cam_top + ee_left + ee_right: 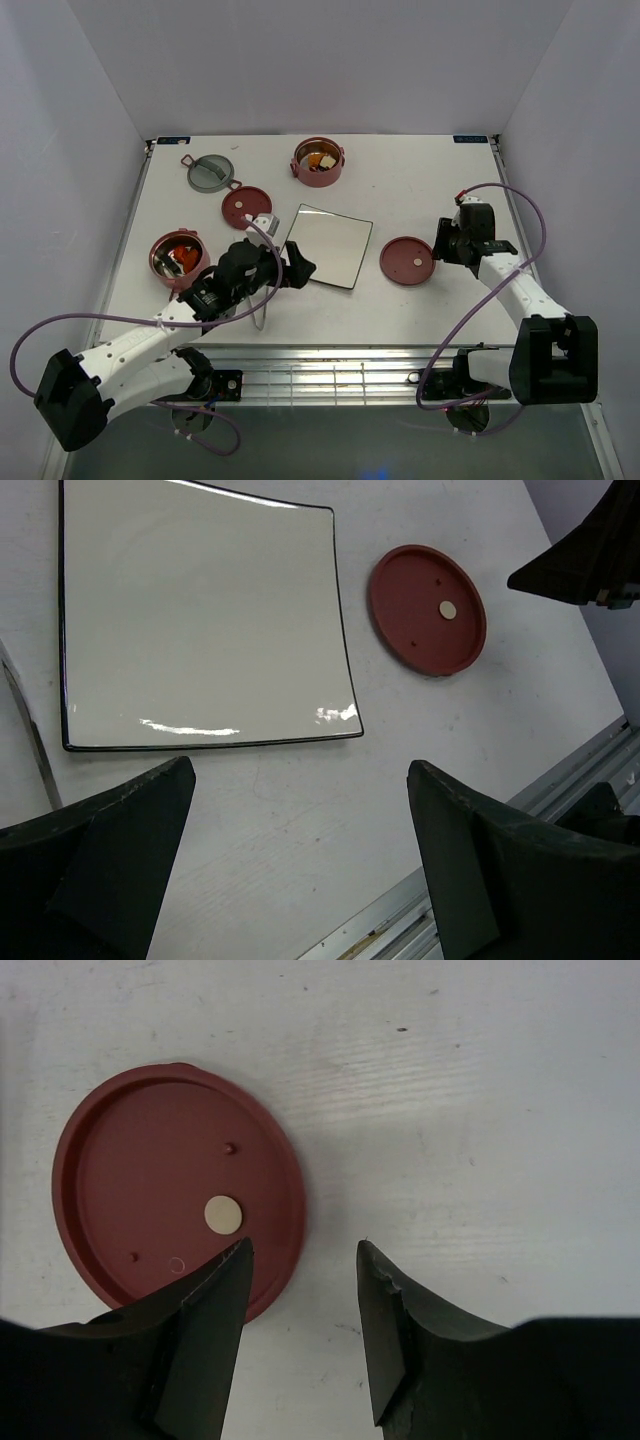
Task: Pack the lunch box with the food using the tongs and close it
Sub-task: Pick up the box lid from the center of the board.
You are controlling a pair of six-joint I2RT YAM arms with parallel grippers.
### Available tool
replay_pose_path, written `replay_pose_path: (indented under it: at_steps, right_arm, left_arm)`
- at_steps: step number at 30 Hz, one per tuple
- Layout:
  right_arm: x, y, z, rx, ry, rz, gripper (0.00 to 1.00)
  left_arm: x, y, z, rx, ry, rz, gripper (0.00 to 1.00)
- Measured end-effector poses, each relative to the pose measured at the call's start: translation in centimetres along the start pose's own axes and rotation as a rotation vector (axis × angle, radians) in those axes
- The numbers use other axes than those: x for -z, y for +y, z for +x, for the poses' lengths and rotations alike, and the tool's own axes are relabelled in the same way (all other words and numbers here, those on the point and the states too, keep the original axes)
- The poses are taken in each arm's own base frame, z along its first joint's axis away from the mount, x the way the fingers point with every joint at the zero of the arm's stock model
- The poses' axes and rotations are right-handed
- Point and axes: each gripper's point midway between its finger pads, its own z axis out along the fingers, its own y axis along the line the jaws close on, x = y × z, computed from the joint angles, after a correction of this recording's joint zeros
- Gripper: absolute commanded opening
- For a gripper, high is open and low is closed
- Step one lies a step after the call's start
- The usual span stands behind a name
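Two dusty-red lunch box bowls stand open. The near-left bowl (177, 256) holds orange and brown food pieces (181, 257), and the far bowl (318, 163) holds orange, brown and white bits. The grey-green top lid (211, 172) and one red disc lid (246, 207) lie between them. The other red disc lid (175, 1190) lies inner side up, right of the square plate (200, 610). The right gripper (303, 1250) is partly open, one finger over that lid's rim and the other over bare table. The left gripper (300, 770) hangs wide open near the plate, holding nothing. The tongs (30, 742) lie just left of the plate.
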Motion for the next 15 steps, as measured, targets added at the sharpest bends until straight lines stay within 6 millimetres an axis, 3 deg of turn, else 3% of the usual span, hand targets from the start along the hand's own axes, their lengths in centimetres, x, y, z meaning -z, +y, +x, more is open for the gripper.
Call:
replay_pose_path:
  at_steps: [5,11,15]
  right_arm:
    - [-1.5,1.4,0.5,-0.002,0.019,-0.086,0.48]
    - [-3.2,1.5,1.6,-0.006,0.067,-0.092,0.44]
    - [-3.5,1.4,2.0,-0.009,0.083,-0.088,0.43]
  left_arm:
    - [-0.4,1.2,2.1,-0.042,0.027,-0.029,0.98]
    - [0.1,1.8,2.1,-0.087,-0.044,-0.032,0.98]
    - [1.3,2.1,0.6,-0.088,-0.130,-0.049,0.98]
